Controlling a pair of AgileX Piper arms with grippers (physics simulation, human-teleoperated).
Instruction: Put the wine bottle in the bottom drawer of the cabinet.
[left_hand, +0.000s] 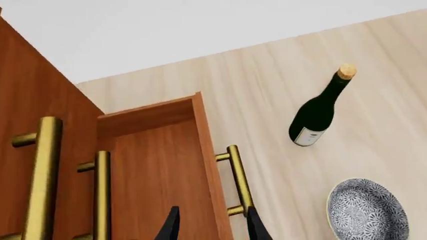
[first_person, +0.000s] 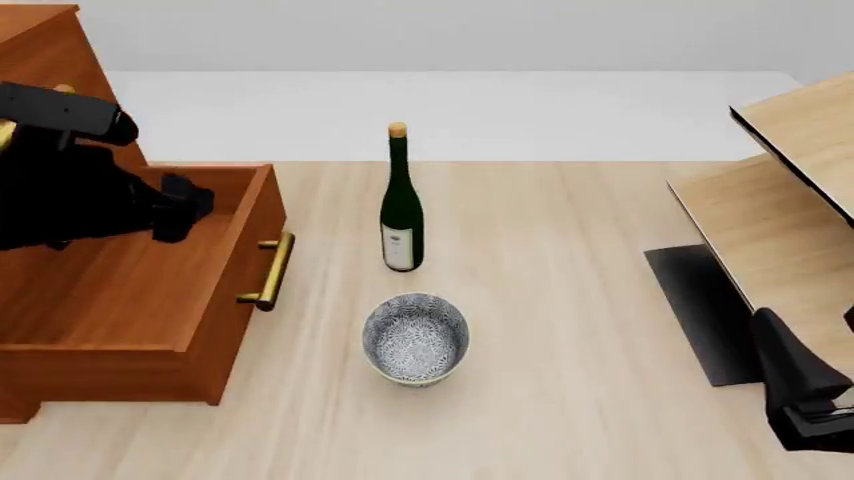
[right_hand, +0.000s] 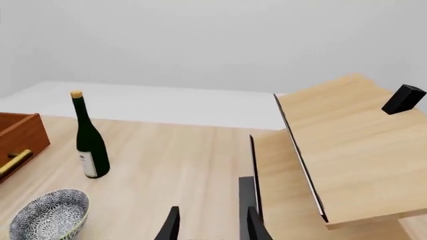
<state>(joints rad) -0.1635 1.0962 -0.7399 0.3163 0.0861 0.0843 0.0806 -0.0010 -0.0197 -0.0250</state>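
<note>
A: So, front view first. Bottle (first_person: 400, 205) status?

B: Upright on the desk (first_person: 574, 330), cork up, label facing the camera. It stands well apart from both arms. Bowl (first_person: 416, 337) sits near it, on the camera side, not touching.

A: Drawer?

B: Bottom drawer (first_person: 147, 300) is pulled out of the cabinet (first_person: 47, 40) at the left, brass handle (first_person: 271, 271) toward the bottle. Left arm hangs over the drawer's interior; left gripper (first_person: 180, 210) is a dark mass there, jaws unreadable from this angle. Right gripper (first_person: 801, 400) is low at the right edge beside the pale shelf unit (first_person: 787, 200); cannot tell its state here.

A: Left wrist view?

B: Left gripper (left_hand: 212, 225) released: two dark fingertips apart, one over the drawer (left_hand: 160, 165) floor, the other outside the front panel, beside the handle (left_hand: 239, 180). Nothing between them but the panel. Upper handles (left_hand: 43, 175) of the cabinet (left_hand: 27, 100) show alongside. Bottle (left_hand: 319, 107) stands out on the desk (left_hand: 267, 90), bowl (left_hand: 367, 210) near it.

A: Right wrist view?

B: Right gripper (right_hand: 212, 225) released, fingertips apart, holding nothing, next to the shelf unit (right_hand: 347, 145). Bottle (right_hand: 87, 137) upright, well apart; bowl (right_hand: 50, 215) near it; drawer (right_hand: 23, 137) corner at the frame edge.
</note>
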